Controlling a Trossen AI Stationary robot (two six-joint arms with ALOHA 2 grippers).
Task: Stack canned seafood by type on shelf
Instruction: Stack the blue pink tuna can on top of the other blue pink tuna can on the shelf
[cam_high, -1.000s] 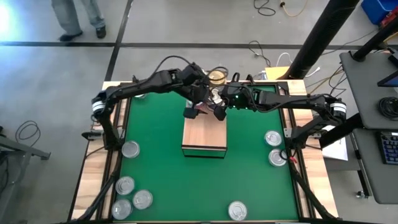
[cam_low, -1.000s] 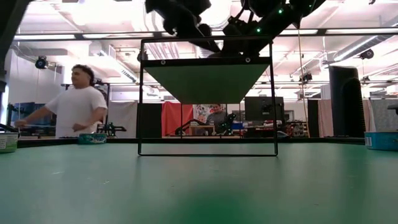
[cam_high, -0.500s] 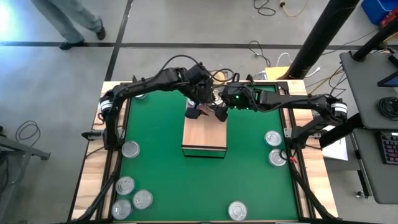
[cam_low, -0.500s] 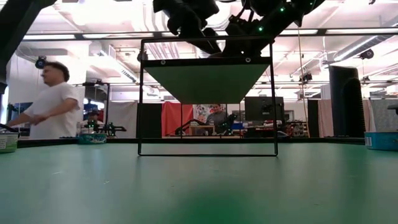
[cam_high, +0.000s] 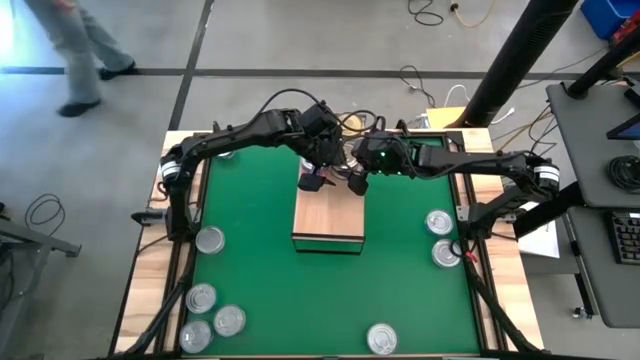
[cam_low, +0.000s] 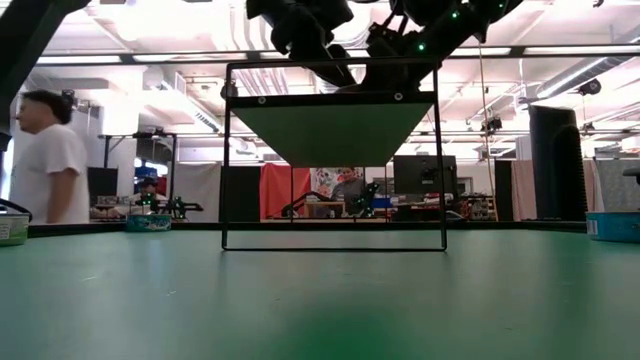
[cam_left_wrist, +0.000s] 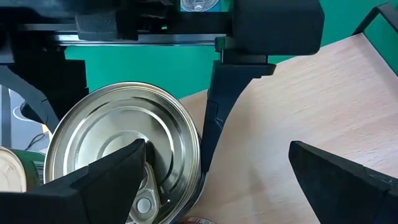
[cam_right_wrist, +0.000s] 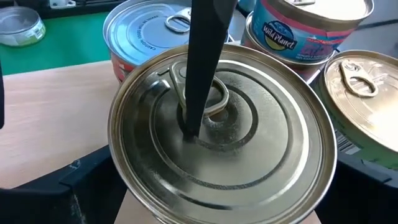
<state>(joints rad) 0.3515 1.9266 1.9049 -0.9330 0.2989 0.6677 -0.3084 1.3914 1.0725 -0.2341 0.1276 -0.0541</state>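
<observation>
I have both grippers crowded over the far end of the shelf (cam_high: 328, 215), fingers apart on each. The right gripper straddles a silver-topped tin (cam_left_wrist: 124, 155) there; the left gripper hangs just beside. I fear the fingers colliding, or nudging neighbouring tins (cam_right_wrist: 308, 28) off the stack.
</observation>
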